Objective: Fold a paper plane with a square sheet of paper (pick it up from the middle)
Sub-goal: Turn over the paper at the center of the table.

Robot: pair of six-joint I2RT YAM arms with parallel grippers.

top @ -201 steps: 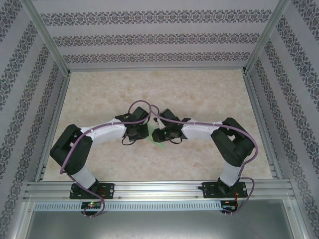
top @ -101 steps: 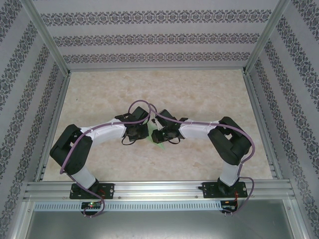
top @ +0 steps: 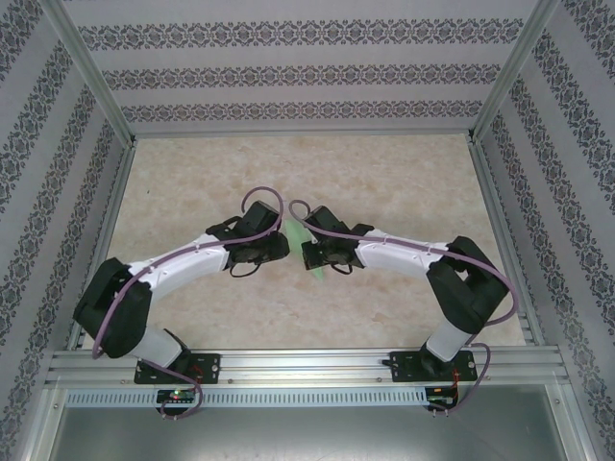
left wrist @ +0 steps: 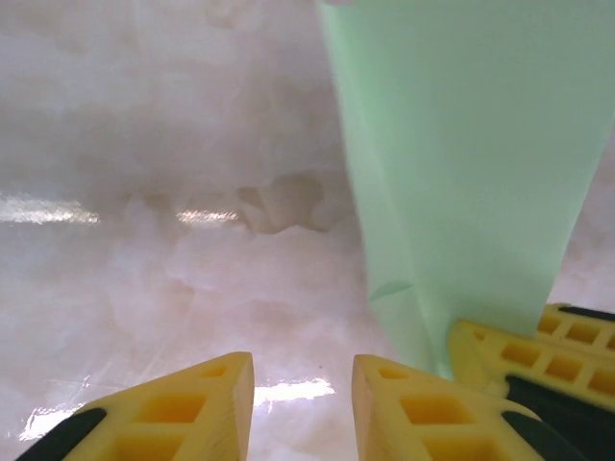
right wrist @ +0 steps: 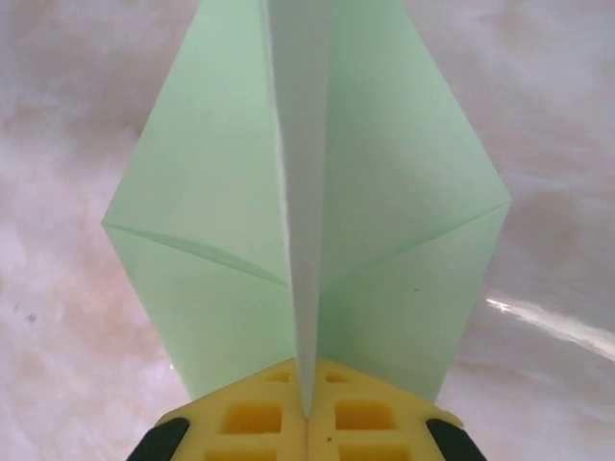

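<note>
**SHEET-TO-GRIPPER RELATION AND ITEM COUNT**

Right gripper [right wrist: 307, 408]: shut completely, yellow fingers [right wrist: 255, 423] pressed together on the centre crease of the thin, pale mint-green, partly folded sheet of paper [right wrist: 384, 221]. Grips the sheet at its near end. Long axis of the sheet: straight ahead of this gripper, along the crease, with one folded flap spread to each side.

Left gripper [left wrist: 303, 384]: partly open, with a clear gap between its two yellow fingers and nothing held in that gap. Sheet position from here: to the right and ahead, just beside the right-hand finger. Cannot tell whether there is contact at that edge.

In the overhead view: sheet between the two wrists, above the middle of the beige marbled tabletop [top: 384, 182], long axis running roughly far-to-near.

Judgement for the coming move: treat the right arm as the holding arm and the left arm as the free one. Bring the left gripper rightward to meet the sheet, and approach across the crease line, not along it.

Count:
- sheets of paper: one
- grippers: two
- arms: two
</note>
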